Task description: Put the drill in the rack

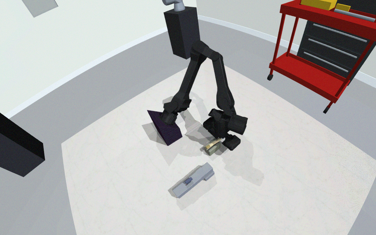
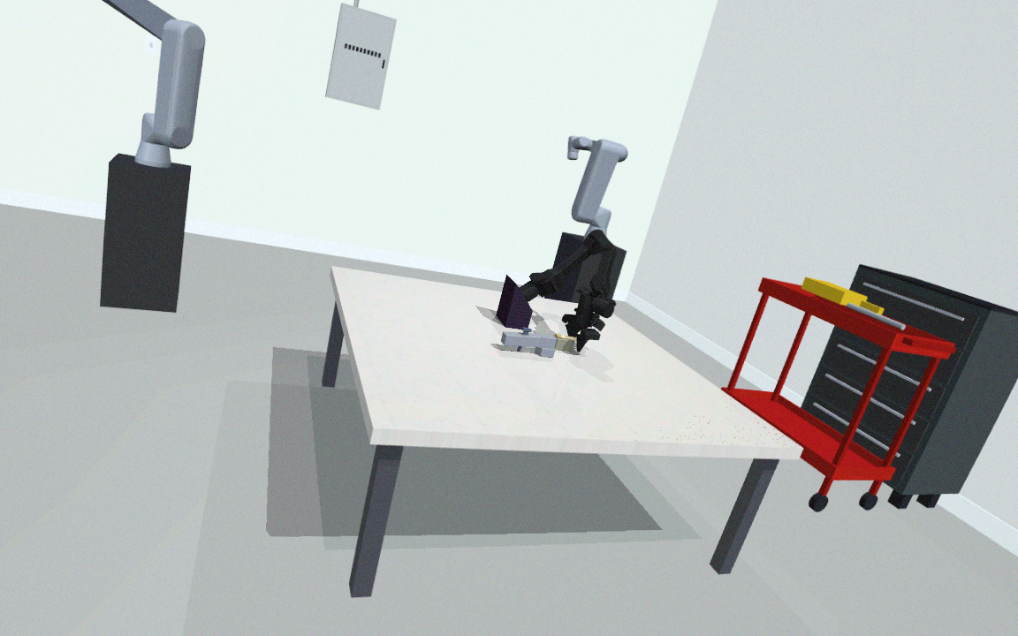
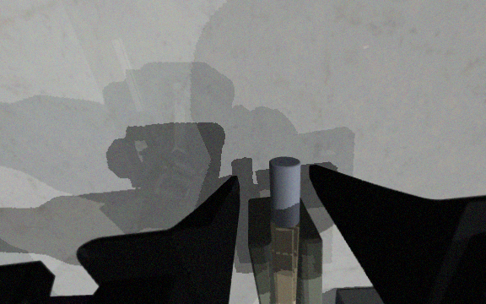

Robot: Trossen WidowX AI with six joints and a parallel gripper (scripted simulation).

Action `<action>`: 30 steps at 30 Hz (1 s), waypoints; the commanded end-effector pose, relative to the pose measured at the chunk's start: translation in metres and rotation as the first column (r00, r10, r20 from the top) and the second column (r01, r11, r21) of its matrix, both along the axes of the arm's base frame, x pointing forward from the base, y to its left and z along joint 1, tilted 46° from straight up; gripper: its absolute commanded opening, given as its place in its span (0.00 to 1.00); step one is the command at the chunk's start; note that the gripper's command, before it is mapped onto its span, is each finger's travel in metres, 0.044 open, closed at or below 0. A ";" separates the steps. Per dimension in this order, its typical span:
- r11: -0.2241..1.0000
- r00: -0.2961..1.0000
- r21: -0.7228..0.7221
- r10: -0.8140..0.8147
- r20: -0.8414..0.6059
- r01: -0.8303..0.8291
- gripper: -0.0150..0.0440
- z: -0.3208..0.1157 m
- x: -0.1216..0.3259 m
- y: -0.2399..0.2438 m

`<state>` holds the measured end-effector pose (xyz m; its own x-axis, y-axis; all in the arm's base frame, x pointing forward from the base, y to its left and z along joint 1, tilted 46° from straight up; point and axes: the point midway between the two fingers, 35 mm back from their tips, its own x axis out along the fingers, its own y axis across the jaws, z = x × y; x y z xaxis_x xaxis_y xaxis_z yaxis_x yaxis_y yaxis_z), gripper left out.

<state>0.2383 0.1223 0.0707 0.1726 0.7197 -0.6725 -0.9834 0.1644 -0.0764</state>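
1 green rack [image 1: 214, 150] [image 2: 565, 346] [image 3: 311, 262] cradles the grey-ended drill [image 1: 210, 145] [image 2: 563, 337] [image 3: 285, 190], the gripper [image 1: 223, 139] [image 2: 578, 345] [image 3: 272, 176] standing open around it.
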 end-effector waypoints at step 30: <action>0.993 0.995 -0.115 0.036 0.089 -0.026 1.00 0.068 0.000 -0.039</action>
